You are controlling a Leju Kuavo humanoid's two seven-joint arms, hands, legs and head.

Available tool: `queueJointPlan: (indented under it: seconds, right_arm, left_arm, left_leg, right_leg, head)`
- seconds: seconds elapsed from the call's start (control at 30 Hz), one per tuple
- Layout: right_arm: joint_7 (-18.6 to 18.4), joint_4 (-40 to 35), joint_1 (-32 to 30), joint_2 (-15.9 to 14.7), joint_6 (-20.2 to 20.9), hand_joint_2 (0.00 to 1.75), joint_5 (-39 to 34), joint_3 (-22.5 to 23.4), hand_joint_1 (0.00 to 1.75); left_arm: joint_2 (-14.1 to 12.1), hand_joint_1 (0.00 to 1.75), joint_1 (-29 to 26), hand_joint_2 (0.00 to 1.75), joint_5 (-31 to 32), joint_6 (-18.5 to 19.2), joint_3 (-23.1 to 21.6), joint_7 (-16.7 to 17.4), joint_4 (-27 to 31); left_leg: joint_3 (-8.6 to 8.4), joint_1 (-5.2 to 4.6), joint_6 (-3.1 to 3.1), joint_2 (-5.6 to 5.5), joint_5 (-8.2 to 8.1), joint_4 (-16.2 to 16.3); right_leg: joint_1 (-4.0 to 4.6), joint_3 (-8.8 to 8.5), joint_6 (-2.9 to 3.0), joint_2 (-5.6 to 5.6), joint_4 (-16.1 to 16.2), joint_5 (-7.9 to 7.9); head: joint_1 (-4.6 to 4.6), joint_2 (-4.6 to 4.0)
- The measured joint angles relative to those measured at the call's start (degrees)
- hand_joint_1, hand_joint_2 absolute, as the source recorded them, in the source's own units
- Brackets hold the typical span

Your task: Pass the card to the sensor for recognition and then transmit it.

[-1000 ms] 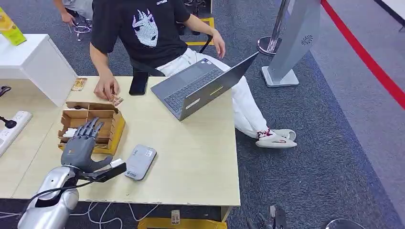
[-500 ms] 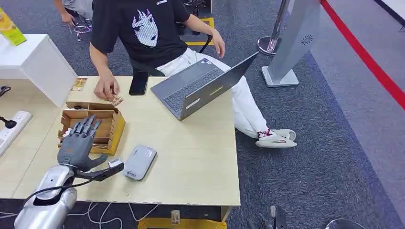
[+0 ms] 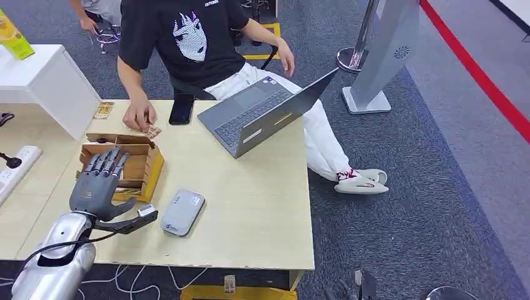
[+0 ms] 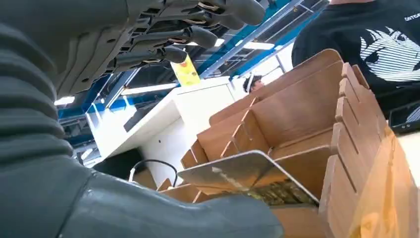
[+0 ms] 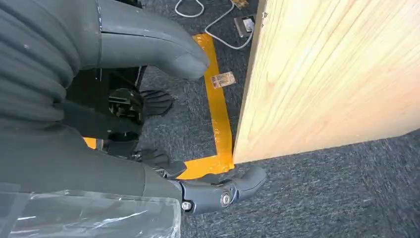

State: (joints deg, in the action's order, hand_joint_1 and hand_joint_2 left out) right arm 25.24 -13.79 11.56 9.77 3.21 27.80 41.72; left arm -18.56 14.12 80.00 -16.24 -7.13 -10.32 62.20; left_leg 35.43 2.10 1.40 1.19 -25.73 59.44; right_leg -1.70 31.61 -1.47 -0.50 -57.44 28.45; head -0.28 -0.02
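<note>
My left hand hovers over the near end of the cardboard box, fingers stretched forward. The black wrist camera mount sticks out sideways at its thumb tip, a short way left of the grey card sensor lying flat on the table. In the left wrist view a card-like plate shows beyond the thumb, with the fingers spread above it and the box's dividers behind. My right hand hangs below the table's corner and holds nothing.
A person sits at the far side, one hand by small cards near the box. An open laptop and a black phone lie beyond. A power strip and a white cabinet stand at left.
My left hand has moved a little leftward, away from the sensor. The person and the sensor have stayed put.
</note>
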Motion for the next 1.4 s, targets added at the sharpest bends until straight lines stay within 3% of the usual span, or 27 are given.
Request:
queueJointPlan:
  seconds: [0.1,0.13,0.17,1.03,1.1,1.27,1.4]
  right_arm:
    - [0.0,0.0,0.0,0.0,-0.2,1.75,0.0,0.0,0.00]
    - [0.1,0.0,0.0,0.0,-0.2,1.75,-0.1,0.0,0.00]
    - [0.1,0.0,0.0,0.0,-0.2,1.75,-0.2,0.0,0.00]
    - [0.2,-0.3,-0.1,-0.1,-0.1,1.75,-0.1,0.2,0.00]
    - [0.2,-0.3,-0.1,-0.1,-0.1,1.75,0.0,0.2,0.00]
    - [0.1,-0.3,0.0,-0.1,0.2,1.75,0.5,0.2,0.00]
    - [-0.1,-0.3,0.1,-0.1,0.6,1.75,1.0,0.2,0.00]
  left_arm:
    - [0.0,0.00,0.0,1.75,0.2,0.0,-0.2,0.2,0.0]
    - [0.0,0.44,0.1,1.75,0.2,0.0,-0.2,0.2,0.0]
    - [0.0,1.75,0.1,1.75,0.2,0.0,-0.2,0.2,0.0]
    - [0.3,1.75,0.5,1.75,-1.3,2.4,-0.6,-0.7,0.0]
    - [0.2,1.75,0.7,1.75,-2.3,3.6,-0.5,-1.1,0.0]
    - [-0.6,1.75,1.2,1.75,-7.1,10.8,-0.6,-2.5,-1.5]
    - [-2.0,1.75,1.2,1.75,-9.4,12.5,-0.6,-3.0,-2.9]
  left_leg:
    - [0.00,0.00,0.00,0.00,0.00,0.0]
    - [0.00,0.00,0.00,0.00,0.00,0.0]
    - [0.00,0.00,0.00,0.00,0.00,0.0]
    - [0.00,0.00,0.00,0.00,0.00,0.0]
    - [0.00,0.00,0.00,0.00,0.00,0.0]
    - [-0.01,0.01,0.00,0.01,0.00,0.0]
    - [-0.02,0.01,0.01,-0.01,0.01,0.0]
  right_leg:
    - [0.00,0.01,0.00,0.00,0.0,0.00]
    - [0.00,0.01,0.00,0.00,0.0,0.00]
    - [0.00,0.01,0.00,0.00,0.0,0.00]
    - [0.00,0.00,0.00,0.00,0.0,0.00]
    - [0.00,-0.01,0.00,0.00,0.0,0.00]
    - [0.01,-0.04,0.00,0.01,0.0,0.00]
    - [0.01,-0.05,0.00,-0.01,0.0,0.00]
  head:
    - [0.00,0.00]
    - [0.00,0.00]
    - [0.00,0.00]
    - [0.00,0.00]
    - [0.00,0.00]
    - [0.00,0.00]
    - [0.00,0.00]
